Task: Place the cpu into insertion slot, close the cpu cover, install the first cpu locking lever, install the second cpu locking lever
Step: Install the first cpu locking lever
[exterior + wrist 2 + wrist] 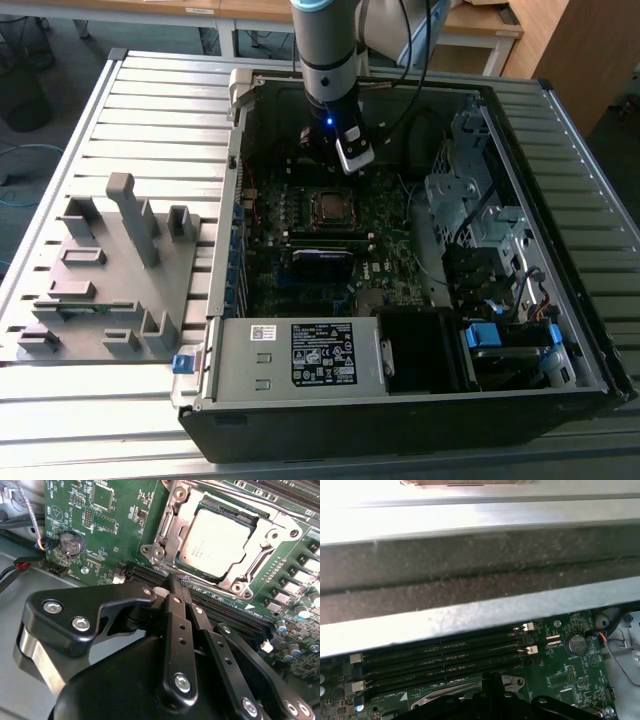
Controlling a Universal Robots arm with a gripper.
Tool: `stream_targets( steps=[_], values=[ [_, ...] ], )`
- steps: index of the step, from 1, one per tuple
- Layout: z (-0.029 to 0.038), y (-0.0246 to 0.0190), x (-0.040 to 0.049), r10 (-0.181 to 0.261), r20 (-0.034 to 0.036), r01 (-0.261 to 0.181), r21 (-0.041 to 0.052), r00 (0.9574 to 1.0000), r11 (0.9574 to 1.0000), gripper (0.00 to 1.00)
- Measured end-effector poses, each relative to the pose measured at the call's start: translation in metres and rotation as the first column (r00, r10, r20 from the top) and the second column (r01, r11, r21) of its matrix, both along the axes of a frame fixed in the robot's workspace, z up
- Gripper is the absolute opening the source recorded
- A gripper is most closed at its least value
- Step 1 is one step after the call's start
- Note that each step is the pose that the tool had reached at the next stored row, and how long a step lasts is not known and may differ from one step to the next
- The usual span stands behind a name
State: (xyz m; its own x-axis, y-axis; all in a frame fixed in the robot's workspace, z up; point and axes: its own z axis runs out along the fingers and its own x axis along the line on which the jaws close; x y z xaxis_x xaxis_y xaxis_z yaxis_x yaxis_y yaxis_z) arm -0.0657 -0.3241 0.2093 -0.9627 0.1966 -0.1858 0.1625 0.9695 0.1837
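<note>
The cpu [217, 542] lies flat in the insertion slot [227, 509], its pale metal top showing through the cut-out of the silver cpu cover [167, 525], which lies down around it. In the exterior view the cpu [329, 207] sits mid-board inside the open computer case. My gripper [176, 584] hangs just beside the socket's edge, over the black memory slots, its two black fingers [172, 610] pressed together with nothing between them. In the exterior view the gripper [345, 165] sits just beyond the socket. I cannot tell how the locking levers stand.
Long black memory slots [445, 650] run beside the socket, close under the case's metal wall [470, 615]. A coin battery [70, 543] and cables lie near the board's edge. A drive cage [470, 200] and power supply [300, 355] crowd the case. A grey fixture [110, 270] stands outside.
</note>
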Motion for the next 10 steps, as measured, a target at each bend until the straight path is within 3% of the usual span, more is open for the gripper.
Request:
stream_targets(
  steps=[10],
  values=[
    [0.0064,0.0,0.0,0.0,0.0,0.0,0.0001,1.0,1.0,0.1]
  ],
)
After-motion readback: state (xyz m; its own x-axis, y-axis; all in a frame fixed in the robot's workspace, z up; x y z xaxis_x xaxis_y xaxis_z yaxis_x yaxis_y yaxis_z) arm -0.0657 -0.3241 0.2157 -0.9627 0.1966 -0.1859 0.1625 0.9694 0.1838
